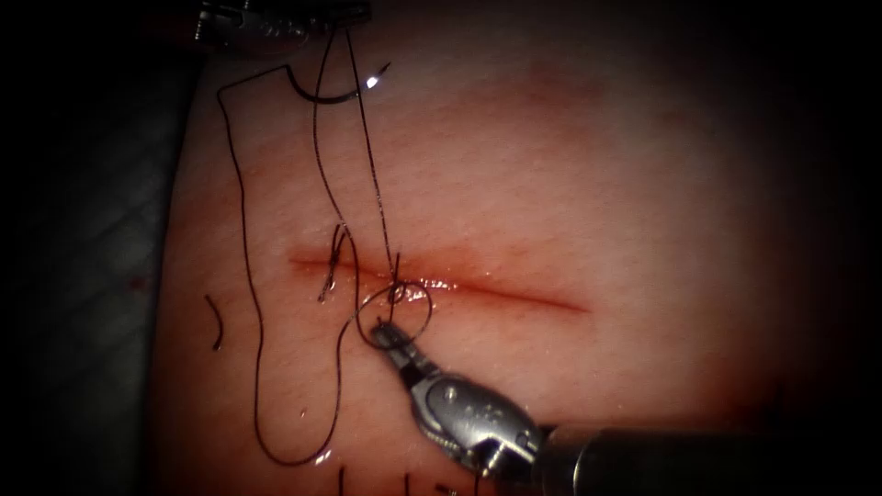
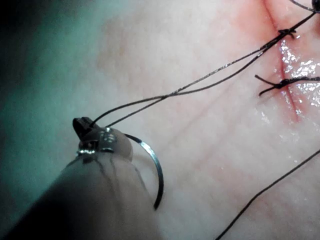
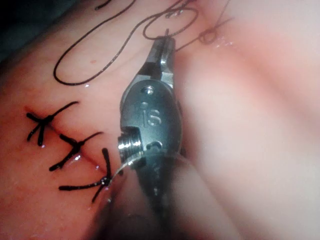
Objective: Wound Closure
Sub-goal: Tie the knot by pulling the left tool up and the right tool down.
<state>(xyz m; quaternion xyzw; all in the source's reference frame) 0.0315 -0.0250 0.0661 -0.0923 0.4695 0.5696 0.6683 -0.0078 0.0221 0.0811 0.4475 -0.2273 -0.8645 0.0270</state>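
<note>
The cut (image 1: 514,292) runs across the tissue (image 1: 597,184). My left tool (image 1: 335,20) is at the far edge, left of the cut's middle, jaws shut on two strands of thread (image 1: 367,156) that run down to the cut; its tip (image 2: 81,125) shows them leaving the jaws. The curved needle (image 1: 335,92) lies free on the tissue just below that tool, not in the tissue, and it shows beside the tool's shaft as a steel arc (image 2: 152,165). My right tool (image 1: 379,329) comes from the lower right, jaws (image 3: 166,42) shut on thread at a small loop (image 1: 404,308) on the cut.
A tied stitch (image 1: 331,262) with cut ends sits on the cut's left end. A long slack run of thread (image 1: 253,349) trails down the left side of the tissue. A loose cut piece (image 1: 216,321) lies further left. Several tied stitches (image 3: 75,145) lie beside the right tool.
</note>
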